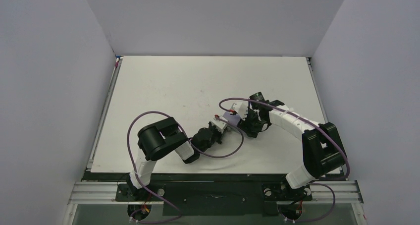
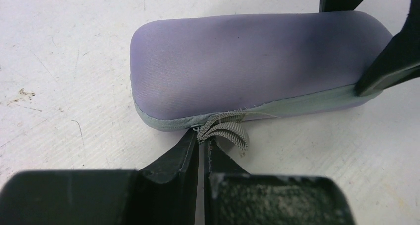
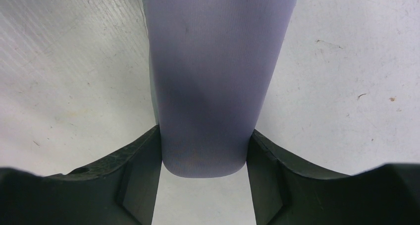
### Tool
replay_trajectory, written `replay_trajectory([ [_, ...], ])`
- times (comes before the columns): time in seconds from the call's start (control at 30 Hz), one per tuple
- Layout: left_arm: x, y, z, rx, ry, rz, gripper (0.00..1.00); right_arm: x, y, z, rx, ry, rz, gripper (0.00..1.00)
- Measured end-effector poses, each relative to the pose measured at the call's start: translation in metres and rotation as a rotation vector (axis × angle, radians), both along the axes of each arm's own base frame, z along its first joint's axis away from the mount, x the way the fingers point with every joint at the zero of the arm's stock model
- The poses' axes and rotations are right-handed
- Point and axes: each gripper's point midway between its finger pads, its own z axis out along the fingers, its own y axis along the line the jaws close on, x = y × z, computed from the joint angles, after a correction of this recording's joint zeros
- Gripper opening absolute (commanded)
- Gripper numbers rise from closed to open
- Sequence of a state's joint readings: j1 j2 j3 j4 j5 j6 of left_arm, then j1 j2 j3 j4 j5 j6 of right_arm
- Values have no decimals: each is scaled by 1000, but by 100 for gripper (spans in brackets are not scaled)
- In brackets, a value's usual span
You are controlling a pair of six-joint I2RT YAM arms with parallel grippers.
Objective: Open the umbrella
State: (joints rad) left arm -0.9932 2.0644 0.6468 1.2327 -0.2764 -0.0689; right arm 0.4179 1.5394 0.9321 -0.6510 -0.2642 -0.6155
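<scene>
A white, scuffed table between pale grey walls. Near its middle lies a lavender case, closed along its grey seam, contents hidden. The umbrella cannot be seen. The left gripper is pressed together, pinching the case's grey ribbed tab. The right gripper clamps the case's right end.

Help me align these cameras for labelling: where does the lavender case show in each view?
Top external: lavender case small, just right of picture centre.
Left wrist: lavender case fills the upper middle, lying sideways.
Right wrist: lavender case runs up the centre.
Shared landmark: right gripper clamping its end; black fingers at top right in the left wrist view.
</scene>
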Motion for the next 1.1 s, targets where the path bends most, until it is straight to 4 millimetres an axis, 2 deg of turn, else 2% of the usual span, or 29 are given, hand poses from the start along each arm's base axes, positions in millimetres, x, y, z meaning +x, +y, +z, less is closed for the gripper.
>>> replay_trajectory([
  [0.37,-1,10,-1,-7,-2,-51,0,2,-3,0,30,3,61,0],
  [0.5,12,28,2,4,-21,3,0,-1,-11,-1,18,19,73,0],
  [0.6,15,32,3,2,-24,9,0,-1,-11,-1,20,18,96,0],
  [0.83,2,33,2,26,-60,-74,0,-2,-13,0,7,10,198,0],
  [1.1,-25,32,1,68,-139,-244,0,-4,-16,1,-54,26,393,0],
])
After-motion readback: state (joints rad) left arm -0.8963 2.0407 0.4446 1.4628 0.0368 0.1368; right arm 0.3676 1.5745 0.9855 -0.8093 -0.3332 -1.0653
